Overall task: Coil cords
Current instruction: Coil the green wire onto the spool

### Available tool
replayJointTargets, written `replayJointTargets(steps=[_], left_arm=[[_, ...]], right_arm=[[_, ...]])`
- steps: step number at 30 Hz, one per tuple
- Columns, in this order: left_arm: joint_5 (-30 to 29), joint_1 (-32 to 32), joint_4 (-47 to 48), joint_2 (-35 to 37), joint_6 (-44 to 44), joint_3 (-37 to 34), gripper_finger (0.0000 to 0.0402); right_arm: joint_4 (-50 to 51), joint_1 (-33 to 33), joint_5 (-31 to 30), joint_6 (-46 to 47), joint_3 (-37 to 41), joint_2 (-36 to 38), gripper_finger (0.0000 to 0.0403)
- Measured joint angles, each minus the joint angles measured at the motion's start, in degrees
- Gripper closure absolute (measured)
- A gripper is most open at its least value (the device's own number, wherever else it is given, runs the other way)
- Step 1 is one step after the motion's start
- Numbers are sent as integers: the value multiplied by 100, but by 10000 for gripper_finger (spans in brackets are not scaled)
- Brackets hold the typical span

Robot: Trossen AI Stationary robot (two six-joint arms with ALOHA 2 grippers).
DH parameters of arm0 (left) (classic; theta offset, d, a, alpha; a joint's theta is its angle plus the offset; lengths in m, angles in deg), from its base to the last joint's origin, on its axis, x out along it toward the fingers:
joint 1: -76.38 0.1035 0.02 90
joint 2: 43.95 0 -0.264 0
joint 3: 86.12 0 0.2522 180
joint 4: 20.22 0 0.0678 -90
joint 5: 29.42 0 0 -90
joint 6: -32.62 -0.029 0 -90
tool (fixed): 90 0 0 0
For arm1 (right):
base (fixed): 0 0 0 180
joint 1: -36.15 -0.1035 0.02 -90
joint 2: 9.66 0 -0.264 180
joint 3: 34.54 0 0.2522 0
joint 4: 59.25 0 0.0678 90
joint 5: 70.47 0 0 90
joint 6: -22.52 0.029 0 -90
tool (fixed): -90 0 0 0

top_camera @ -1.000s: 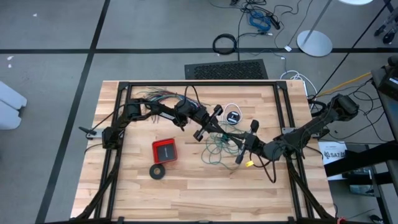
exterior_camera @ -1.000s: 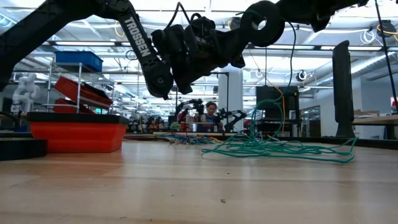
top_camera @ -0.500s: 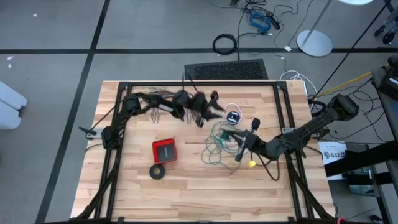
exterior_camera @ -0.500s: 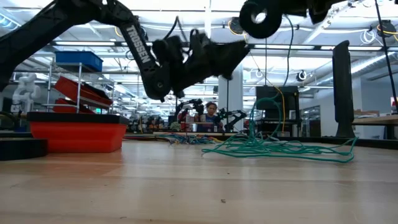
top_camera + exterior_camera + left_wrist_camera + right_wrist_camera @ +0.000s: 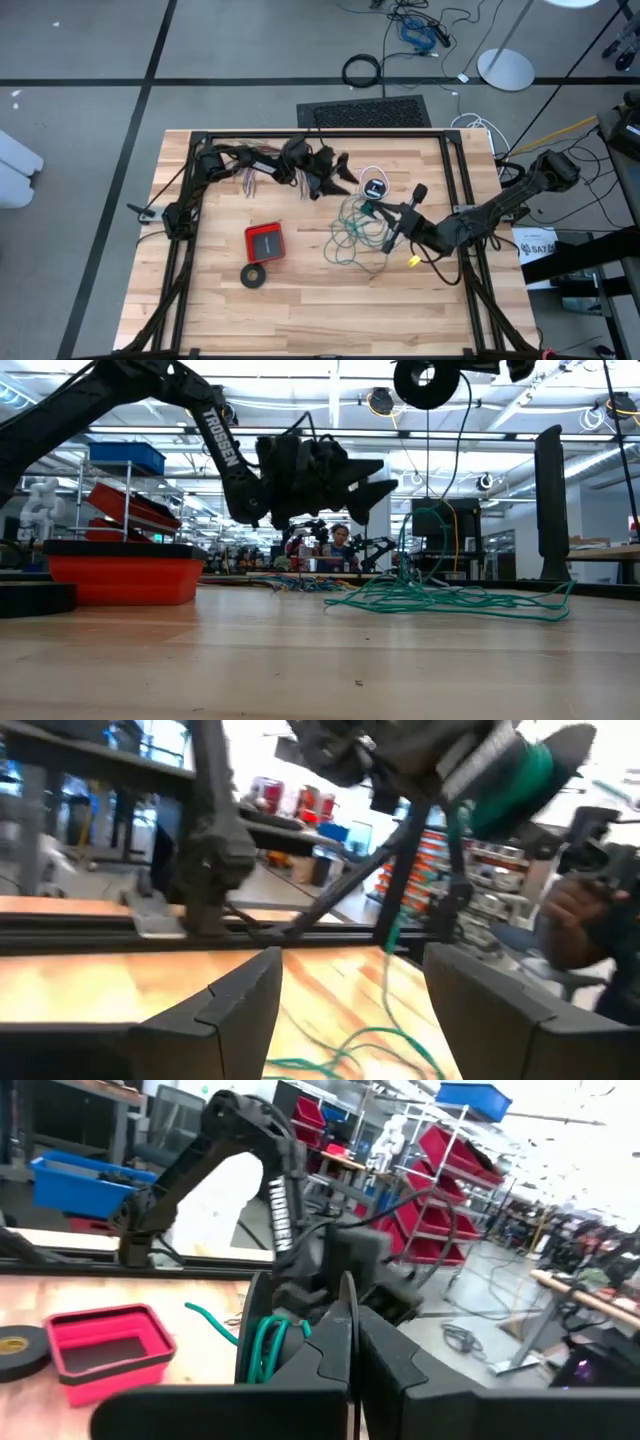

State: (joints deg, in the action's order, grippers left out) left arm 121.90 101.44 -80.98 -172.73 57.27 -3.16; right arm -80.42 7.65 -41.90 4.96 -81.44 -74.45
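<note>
The teal-green wire lies as a loose tangle (image 5: 348, 235) (image 5: 440, 598) on the table's right half. Several of its turns sit wound on my right gripper (image 5: 372, 210) (image 5: 350, 1330), which is shut and level above the tangle. My left gripper (image 5: 343, 172) (image 5: 372, 477) (image 5: 350, 1010) hangs open just beyond, toward the far edge, with nothing between its fingers. The white cord (image 5: 372, 172) with its black round piece (image 5: 376, 187) lies flat on the wood between the two grippers. My right gripper carries turns of the teal wire (image 5: 265, 1348) wound round its shut fingers as a small coil (image 5: 520, 775). The fingers point level toward the table's left. A strand (image 5: 385, 955) hangs slack from the coil to the tangle. Whether an end sits pinched between the fingers is hidden.
A red box (image 5: 265, 241) (image 5: 100, 1342) and a black tape ring (image 5: 254, 275) sit near the table's middle left. A fan of many-coloured wires (image 5: 255, 160) lies under the left arm at the far edge. Black frame rails (image 5: 190, 250) run along both sides.
My left gripper has opened and drawn back from the right gripper toward the table's far edge, rolling as it went. My right gripper has risen a little with the coil. The tangle stays on the table.
</note>
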Motion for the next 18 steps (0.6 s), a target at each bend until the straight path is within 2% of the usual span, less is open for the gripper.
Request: replayJointTargets(steps=[8, 13, 16, 18], left_arm=[[11, -789, -303, 3, 52, -30, 171], [-91, -1190, 179, 3, -191, -30, 171], [-352, -1345, 392, 3, -426, -30, 171], [-788, -1389, 583, 3, -594, -30, 172]], right_arm=[[88, 29, -141, -312, 0, 216, 402], [107, 29, -146, -413, 0, 250, 402], [98, 40, -144, -423, 0, 258, 402], [100, 42, -129, -427, 0, 255, 402]])
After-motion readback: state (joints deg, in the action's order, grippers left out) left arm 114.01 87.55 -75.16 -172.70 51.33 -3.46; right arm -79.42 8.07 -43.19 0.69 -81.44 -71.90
